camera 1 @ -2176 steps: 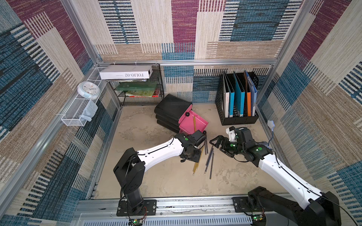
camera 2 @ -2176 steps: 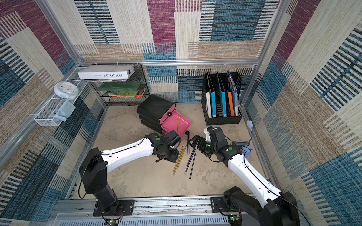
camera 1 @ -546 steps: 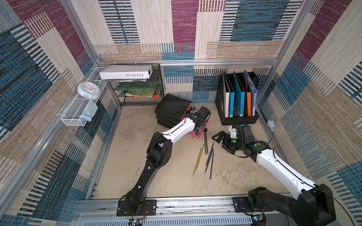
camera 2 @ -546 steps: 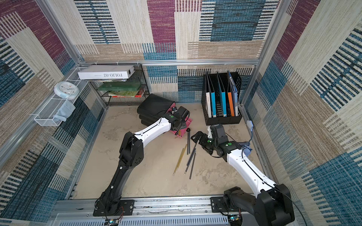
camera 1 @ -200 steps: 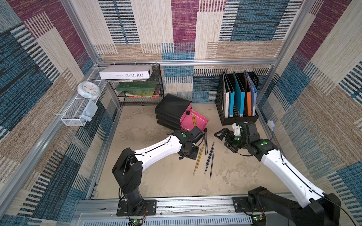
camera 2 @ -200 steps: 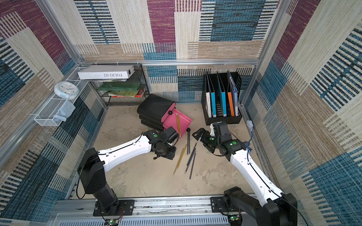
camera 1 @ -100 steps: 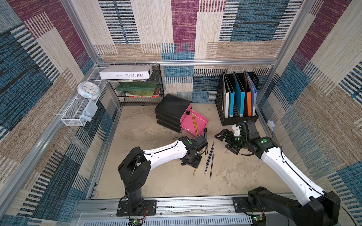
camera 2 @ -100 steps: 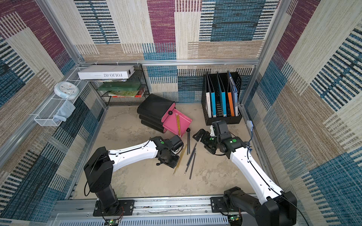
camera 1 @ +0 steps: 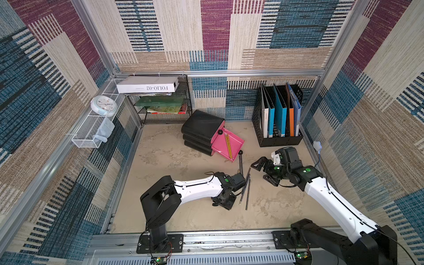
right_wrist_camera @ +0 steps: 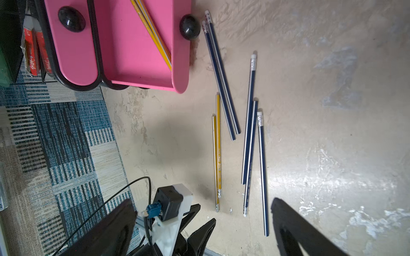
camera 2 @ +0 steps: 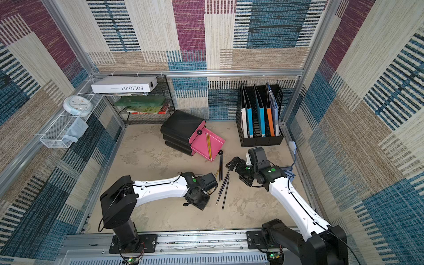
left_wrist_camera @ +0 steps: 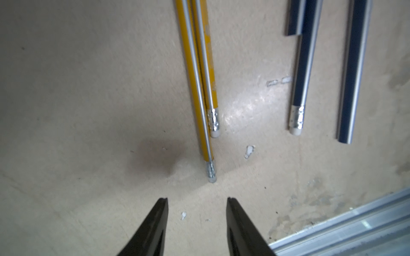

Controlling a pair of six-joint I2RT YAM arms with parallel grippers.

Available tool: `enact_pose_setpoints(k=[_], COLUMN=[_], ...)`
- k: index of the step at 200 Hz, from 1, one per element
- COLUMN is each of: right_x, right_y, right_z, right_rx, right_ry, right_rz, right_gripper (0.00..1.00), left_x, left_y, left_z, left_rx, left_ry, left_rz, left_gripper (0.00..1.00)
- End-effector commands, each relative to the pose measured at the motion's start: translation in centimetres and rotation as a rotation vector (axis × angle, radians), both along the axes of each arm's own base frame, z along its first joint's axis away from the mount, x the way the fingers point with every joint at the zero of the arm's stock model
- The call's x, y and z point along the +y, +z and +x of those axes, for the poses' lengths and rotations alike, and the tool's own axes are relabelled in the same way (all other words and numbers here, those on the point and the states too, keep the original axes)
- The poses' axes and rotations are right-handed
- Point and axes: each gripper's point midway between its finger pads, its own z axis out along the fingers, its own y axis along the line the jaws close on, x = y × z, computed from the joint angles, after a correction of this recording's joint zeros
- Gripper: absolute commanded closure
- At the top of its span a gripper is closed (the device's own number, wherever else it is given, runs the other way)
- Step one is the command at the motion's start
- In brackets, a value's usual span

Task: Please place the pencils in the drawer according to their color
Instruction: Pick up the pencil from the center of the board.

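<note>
Left end effector (left_wrist_camera: 197, 199) withdrew; pink drawer (camera 1: 237, 146) holds yellow pencils (camera 1: 228, 146)

The drawer unit (camera 1: 202, 125) stood at rear centre of the table (camera 1: 172, 160), with 1 drawer (camera 1: 219, 146) pulled forward and pencils (right_wrist_camera: 153, 33) lying in it. 7 loose pencils (right_wrist_camera: 221, 77) lay on the table in front of that drawer. The file rack (camera 1: 278, 140) stood right of the unit.

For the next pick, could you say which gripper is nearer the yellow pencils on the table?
Left. The left gripper sits at the yellow pencils' eraser ends; the right gripper is beyond the navy pencils.
</note>
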Motion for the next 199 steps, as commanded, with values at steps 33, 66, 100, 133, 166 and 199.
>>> enact_pose_setpoints(k=[33,66,100,133,166,199], right_x=[0.6,0.6,0.7,0.6,0.6,0.5], right_y=[0.2,0.1,0.1,0.4,0.9,1.3], right_z=[0.3,0.3,0.5,0.7,0.7,0.7], right_rx=[-0.020,-0.018,-0.024,-0.030,-0.041,-0.046], right_ry=[0.044,0.049,0.044,0.031,0.022,0.014], right_rz=[0.002,-0.002,0.008,0.014,0.019,0.022], right_gripper=[0.01,0.01,0.01,0.01,0.01,0.01], left_x=[-1.5,-1.1,1.0,2.1,2.7,3.1], left_y=[-0.7,-2.2,-3.0,-3.9,-4.7,-5.2], left_z=[1.8,1.8,1.7,1.0,0.2,-0.4], left_rx=[-0.075,-0.065,-0.074,-0.052,-0.026,-0.002], left_ry=[0.020,0.024,0.048,0.053,0.067,0.075], left_rz=[-0.025,0.026,0.112,0.151,0.158,0.158], left_gripper=[0.53,0.54,0.59,0.73,0.90,1.00])
